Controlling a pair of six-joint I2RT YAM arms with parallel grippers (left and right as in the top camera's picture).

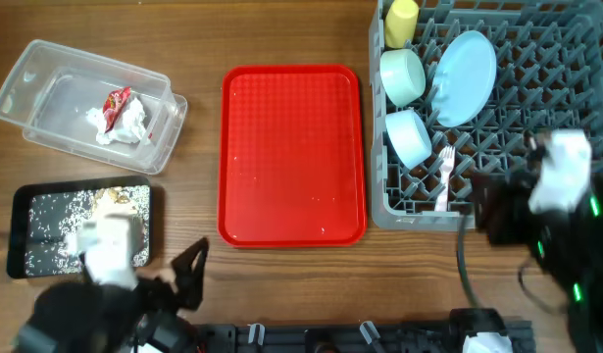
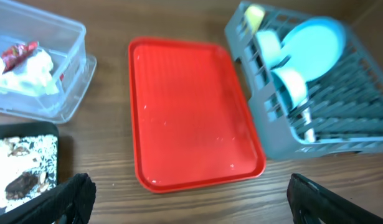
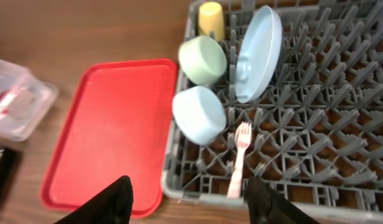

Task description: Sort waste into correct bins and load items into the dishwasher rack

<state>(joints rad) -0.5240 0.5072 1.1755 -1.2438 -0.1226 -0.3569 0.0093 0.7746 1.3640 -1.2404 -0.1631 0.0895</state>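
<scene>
The grey dishwasher rack at the right holds a yellow cup, a pale green bowl, a pale blue bowl, a pale blue plate on edge and a white fork. The spoon is not visible. The clear tub at the far left holds the red wrapper and the white napkin. The black tray holds food scraps. My left gripper is open and empty over bare wood near the front edge. My right gripper is open and empty, above the front part of the rack.
An empty red serving tray lies in the middle, between the bins and the rack. It also shows in the left wrist view and the right wrist view. Bare wood runs along the front of the table.
</scene>
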